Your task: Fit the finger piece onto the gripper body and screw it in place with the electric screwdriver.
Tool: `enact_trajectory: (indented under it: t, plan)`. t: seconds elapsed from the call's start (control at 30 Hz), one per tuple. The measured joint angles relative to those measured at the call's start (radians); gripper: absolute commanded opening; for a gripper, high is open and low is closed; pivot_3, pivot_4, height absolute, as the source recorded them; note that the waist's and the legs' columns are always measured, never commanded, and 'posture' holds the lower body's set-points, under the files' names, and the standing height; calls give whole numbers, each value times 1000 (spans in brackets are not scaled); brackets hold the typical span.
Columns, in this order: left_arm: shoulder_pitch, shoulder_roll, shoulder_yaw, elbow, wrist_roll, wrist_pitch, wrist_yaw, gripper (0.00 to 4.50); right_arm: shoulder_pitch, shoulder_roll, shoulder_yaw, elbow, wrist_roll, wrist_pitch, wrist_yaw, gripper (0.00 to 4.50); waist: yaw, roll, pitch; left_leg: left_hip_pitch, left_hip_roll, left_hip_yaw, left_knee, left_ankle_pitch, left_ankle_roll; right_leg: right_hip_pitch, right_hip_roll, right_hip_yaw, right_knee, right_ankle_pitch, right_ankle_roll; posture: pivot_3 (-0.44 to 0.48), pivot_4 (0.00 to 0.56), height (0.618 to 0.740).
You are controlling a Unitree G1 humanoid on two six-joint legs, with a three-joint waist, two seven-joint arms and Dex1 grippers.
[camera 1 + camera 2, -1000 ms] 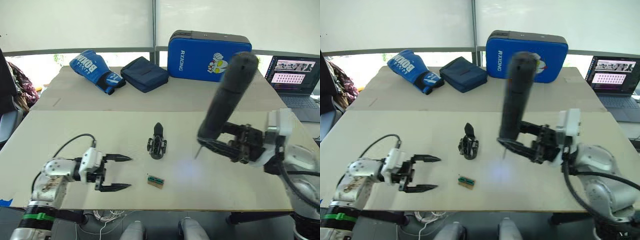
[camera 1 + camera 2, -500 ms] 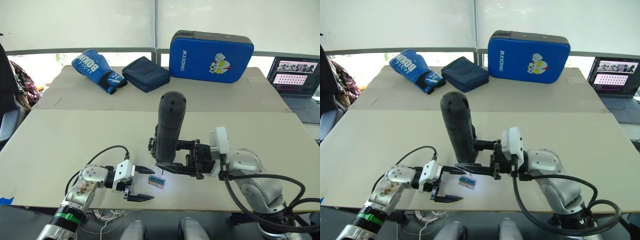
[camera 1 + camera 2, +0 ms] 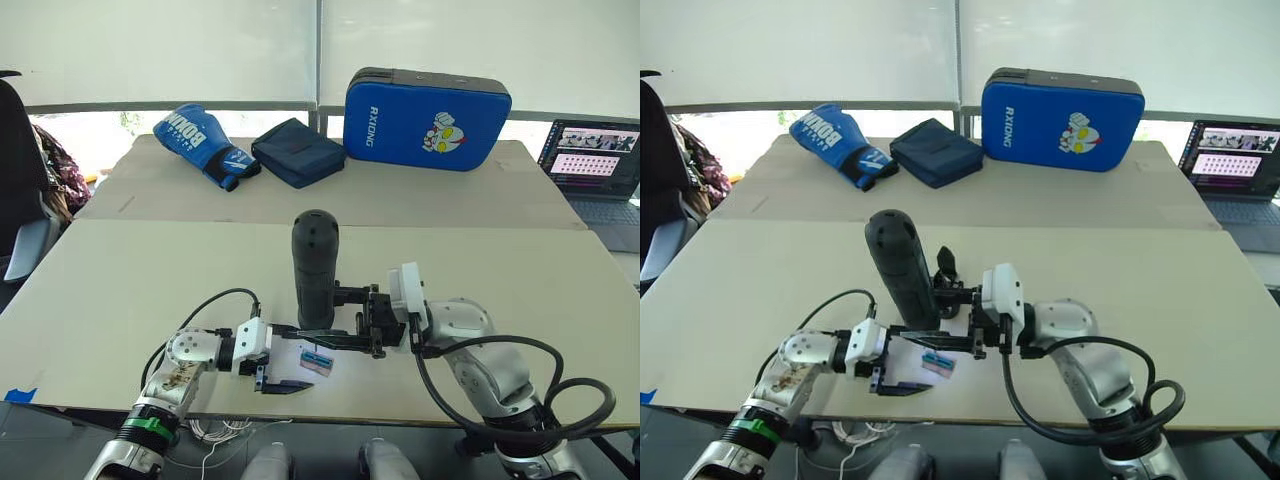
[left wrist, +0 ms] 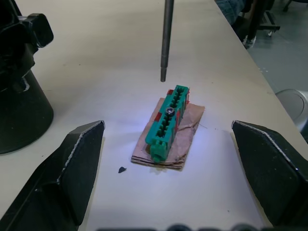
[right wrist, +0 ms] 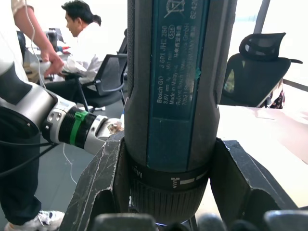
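The right end effector (image 3: 345, 322) is clamped around the electric screwdriver (image 3: 314, 267), which stands nearly upright near the front edge of the bench (image 3: 120, 270); its thin metal bit (image 4: 166, 38) hangs just above the far end of a small green-topped brown block (image 4: 168, 127), not touching it. The left end effector (image 4: 168, 183) is spread wide, one finger (image 4: 79, 166) on each side of that block and clear of it, low over the bench surface close to the front edge. In the right eye view, the gripper body (image 3: 946, 283) sits just behind the screwdriver and is partly hidden by it, with the finger piece (image 3: 946, 261) standing up on top of it. Along the back of the bench lie a blue boxing glove (image 3: 203, 143), a folded dark blue pouch (image 3: 298, 152) and a blue strike pad (image 3: 427, 105). An open laptop (image 3: 595, 165) sits at the back right corner.
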Motion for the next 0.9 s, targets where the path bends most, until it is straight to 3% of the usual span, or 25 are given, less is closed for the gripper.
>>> enact_trajectory:
  t: [0.9]
  plan:
    - [-8, -16, -5, 30, 1, -36, -14, 4477, -2, 11, 1, 51, -9, 0, 26, 1915, 3, 0, 0, 0, -1, -1, 0, 0, 0, 1, -1, 0, -1, 0, 1, 0, 150, 740]
